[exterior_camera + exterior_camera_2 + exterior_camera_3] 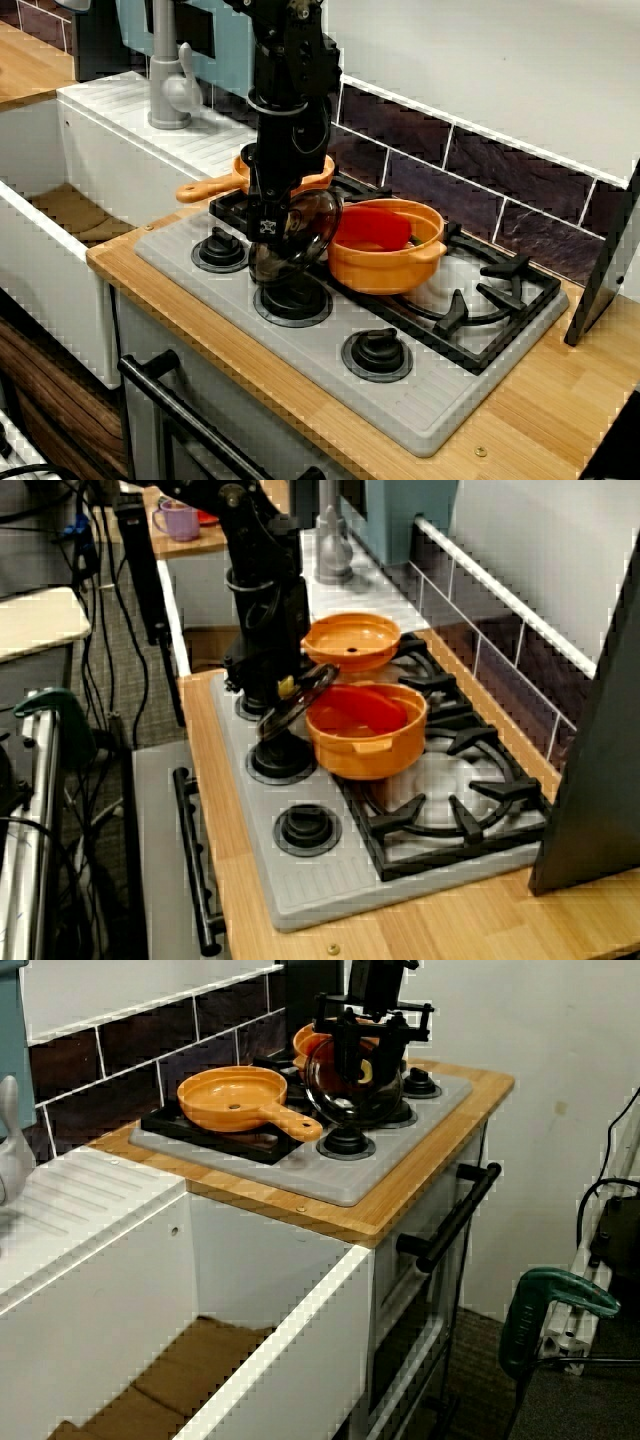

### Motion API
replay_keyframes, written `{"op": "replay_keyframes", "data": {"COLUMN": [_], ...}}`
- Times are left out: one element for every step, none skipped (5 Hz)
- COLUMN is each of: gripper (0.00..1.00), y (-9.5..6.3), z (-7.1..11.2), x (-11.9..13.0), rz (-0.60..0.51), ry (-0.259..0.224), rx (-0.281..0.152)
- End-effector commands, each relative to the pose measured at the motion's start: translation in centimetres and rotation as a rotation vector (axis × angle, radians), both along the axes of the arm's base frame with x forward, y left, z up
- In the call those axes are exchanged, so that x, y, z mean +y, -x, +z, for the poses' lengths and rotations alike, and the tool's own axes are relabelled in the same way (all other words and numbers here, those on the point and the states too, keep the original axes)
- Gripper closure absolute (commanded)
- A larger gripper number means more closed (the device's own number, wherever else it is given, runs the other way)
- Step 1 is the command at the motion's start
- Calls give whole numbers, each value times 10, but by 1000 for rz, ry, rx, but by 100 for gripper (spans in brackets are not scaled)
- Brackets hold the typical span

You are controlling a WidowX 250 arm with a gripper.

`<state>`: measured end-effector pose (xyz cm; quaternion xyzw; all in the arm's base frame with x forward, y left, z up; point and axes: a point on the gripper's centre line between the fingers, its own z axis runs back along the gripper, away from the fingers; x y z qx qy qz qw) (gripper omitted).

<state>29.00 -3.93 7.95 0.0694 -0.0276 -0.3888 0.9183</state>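
**Gripper clamps glass lid beside orange pot**

Seen from the front of the stove, the black gripper hangs at the centre of the frame. Its fingers are clenched on a smoky glass lid, which is tilted steeply on edge over the middle knob. Just to the right, the orange pot stands on the black grate (a red object lies inside). Whether lid and pot touch cannot be told. Behind the arm, toward the upper left, sits an orange frying pan, with the grey tap beyond.
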Motion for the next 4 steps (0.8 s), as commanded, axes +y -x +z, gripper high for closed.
{"op": "replay_keyframes", "data": {"gripper": [100, 100, 100, 100], "y": [-9, -9, -11, -15], "z": [13, 24, 37, 47], "x": [5, 9, 15, 20], "rz": [29, 34, 39, 44], "ry": [28, 51, 74, 82], "rx": [-30, -29, -26, -32]}}
